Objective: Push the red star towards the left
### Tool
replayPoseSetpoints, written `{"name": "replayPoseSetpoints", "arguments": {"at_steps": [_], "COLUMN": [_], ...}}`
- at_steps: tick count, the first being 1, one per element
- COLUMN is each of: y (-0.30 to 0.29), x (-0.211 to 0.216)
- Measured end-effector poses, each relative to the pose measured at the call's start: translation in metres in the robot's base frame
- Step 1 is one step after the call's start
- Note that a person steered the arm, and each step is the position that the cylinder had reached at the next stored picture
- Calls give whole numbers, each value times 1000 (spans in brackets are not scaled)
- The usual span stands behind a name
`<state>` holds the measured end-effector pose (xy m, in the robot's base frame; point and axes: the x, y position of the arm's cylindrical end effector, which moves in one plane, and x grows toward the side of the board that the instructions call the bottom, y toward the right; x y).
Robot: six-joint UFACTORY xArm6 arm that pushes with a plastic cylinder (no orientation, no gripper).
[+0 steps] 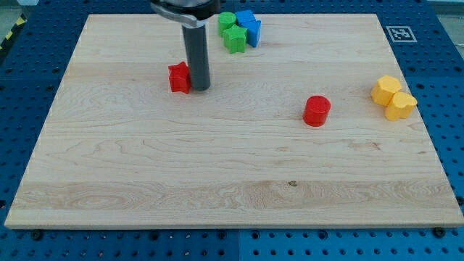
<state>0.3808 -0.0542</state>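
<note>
In the camera view, our arm comes down from the view's top edge as a dark rod, and my tip [200, 88] rests on the wooden board [217, 188] in its upper-left part, closer to the board's top edge than to its bottom edge. We carry no claw at all, only this rod, so nothing opens, closes or grips. The red star [179, 77] lies directly on the tip's left side in the view, touching the rod or very nearly so; we cannot tell whether a gap remains. It sits well in from the board's left edge. Near the middle of the top edge we see a tight cluster: a green cylinder [228, 21], a green block [235, 39] of star-like outline just below it, and two blue blocks [249, 26] pressed against their right side, shapes hard to make out. A red cylinder [317, 110] stands alone right of the board's centre, well apart from the tip. Close to the right edge, two yellow blocks [394, 97] touch each other.
</note>
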Motion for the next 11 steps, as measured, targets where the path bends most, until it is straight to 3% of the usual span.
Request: {"name": "replayPoseSetpoints", "arguments": {"at_steps": [1,3,5,7,9,11], "y": [-20,-89,-17,-59,-59,-93], "x": [-34,-25,-24,5,22,3]}}
